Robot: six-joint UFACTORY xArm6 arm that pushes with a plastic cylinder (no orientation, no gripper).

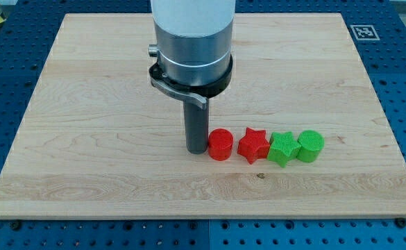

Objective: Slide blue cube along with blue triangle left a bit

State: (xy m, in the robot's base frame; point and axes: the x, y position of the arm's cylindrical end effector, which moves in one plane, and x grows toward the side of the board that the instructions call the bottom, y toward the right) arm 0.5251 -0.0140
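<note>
Resting on the board, my tip (196, 151) seems to touch the red cylinder (221, 144)'s left side; red star (253, 144), green star (283, 148), green cylinder (311, 146) follow rightward. No jaws here, only a rod.

A pale wooden board (85, 104) carries four blocks in a row near the view's bottom. Taking the red cylinder (221, 144) as landmark: my tip (196, 150) rests on the board just to its left (touching or nearly so). To its right comes a red star (253, 144), then a green star (283, 148) and a green cylinder (311, 146), these neighbours touching.
</note>
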